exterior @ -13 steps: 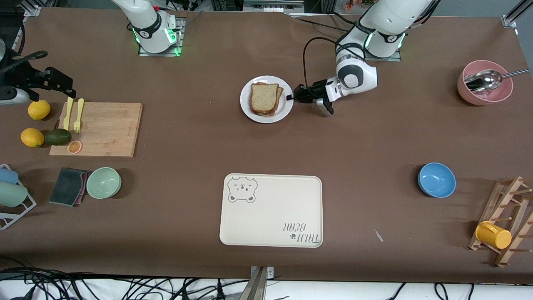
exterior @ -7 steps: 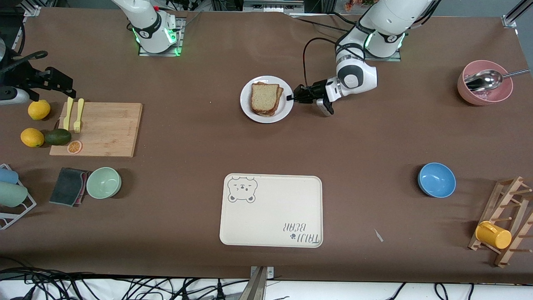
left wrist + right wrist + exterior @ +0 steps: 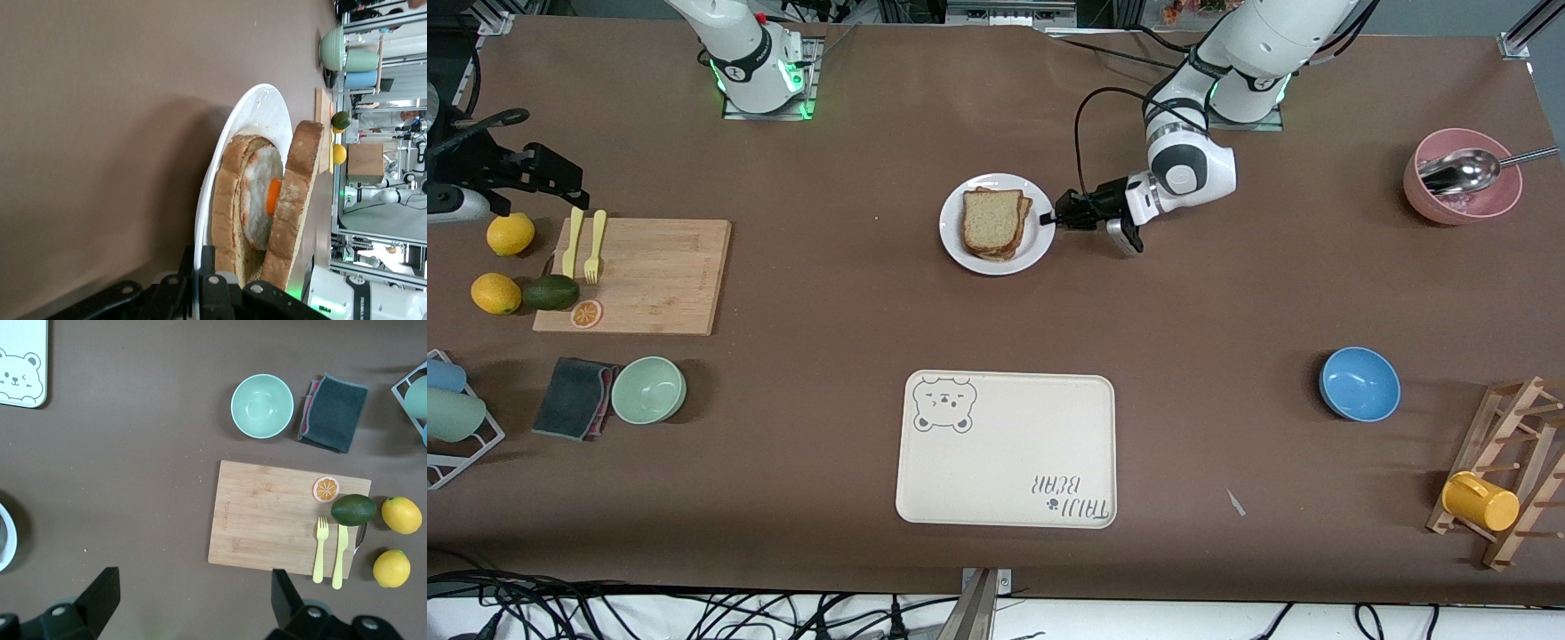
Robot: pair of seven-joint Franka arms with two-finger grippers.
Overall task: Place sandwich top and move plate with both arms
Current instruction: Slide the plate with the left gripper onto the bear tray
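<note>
The white plate (image 3: 1039, 242) lies mid-table, nearer the robots' bases. On it is a sandwich with the tan sandwich top (image 3: 991, 220) as its upper slice. In the left wrist view the sandwich top (image 3: 297, 193) rests on a fried egg (image 3: 257, 200) over a lower slice, on the plate (image 3: 260, 113). My left gripper (image 3: 1060, 219) is shut on the plate's rim at the side toward the left arm's end, one finger above and one below (image 3: 203, 257). My right gripper (image 3: 193, 613) is open and empty, high over bare table; the plate's edge (image 3: 3, 537) shows there.
A cream bear tray (image 3: 1005, 449) lies nearer the front camera than the plate. A wooden board (image 3: 649, 276) with cutlery and fruit and a green bowl (image 3: 648, 389) lie toward the right arm's end. A blue bowl (image 3: 1359, 383), pink bowl (image 3: 1442, 142) and cup rack (image 3: 1512, 471) lie toward the left arm's end.
My left gripper and the plate with the sandwich have shifted a little toward the front camera. The right arm has not moved.
</note>
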